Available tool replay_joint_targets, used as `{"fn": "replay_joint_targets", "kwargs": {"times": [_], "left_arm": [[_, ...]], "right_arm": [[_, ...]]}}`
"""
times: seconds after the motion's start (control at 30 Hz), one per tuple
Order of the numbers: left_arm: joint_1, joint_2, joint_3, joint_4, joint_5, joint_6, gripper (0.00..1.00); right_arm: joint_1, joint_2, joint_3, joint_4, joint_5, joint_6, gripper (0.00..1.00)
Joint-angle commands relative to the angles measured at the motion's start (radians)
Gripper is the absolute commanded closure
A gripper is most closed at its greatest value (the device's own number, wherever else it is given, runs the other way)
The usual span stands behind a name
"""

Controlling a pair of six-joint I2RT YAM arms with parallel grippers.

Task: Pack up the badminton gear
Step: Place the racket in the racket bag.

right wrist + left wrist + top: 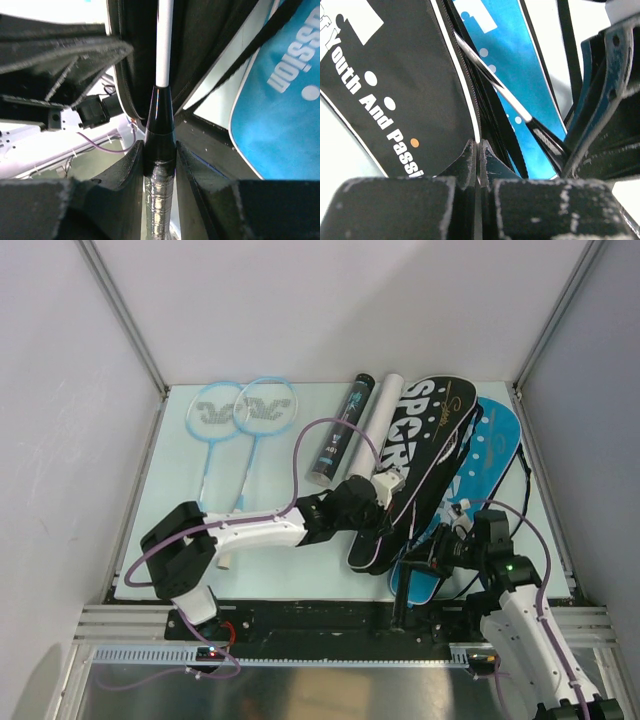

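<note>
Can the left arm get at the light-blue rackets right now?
Probably not yet: the left pincer is shut on the black bag at its rim. The light-blue rackets lie uncovered beside that arm, so the way looks free once it lets go.

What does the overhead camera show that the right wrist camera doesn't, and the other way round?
Only overhead: two light-blue rackets, the black tube and the white tube. Close up only in the right wrist: the right gripper clamped on a racket handle, its white shaft running into the black bag. Both: the black bag and the blue bag.
</note>
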Motion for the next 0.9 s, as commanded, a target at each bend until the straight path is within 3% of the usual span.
{"fn": "replay_joint_targets", "kwargs": {"times": [0.0, 0.43, 0.87], "left_arm": [[-0.024, -0.066, -0.011, 0.066, 0.041, 0.032, 1.0], [-0.03, -0.106, -0.062, 0.126, 0.088, -0.1, 1.0], [-0.061, -0.169, -0.116, 0.174, 0.096, -0.226, 1.0]], "right_arm": [[-0.056, 0.041, 0.016, 0.214, -0.008, -0.008, 1.0], [-0.063, 0.218, 0.007, 0.605, 0.238, 0.121, 1.0], [0.019, 0.466, -0.009, 0.902, 0.476, 0.226, 1.0]]}}
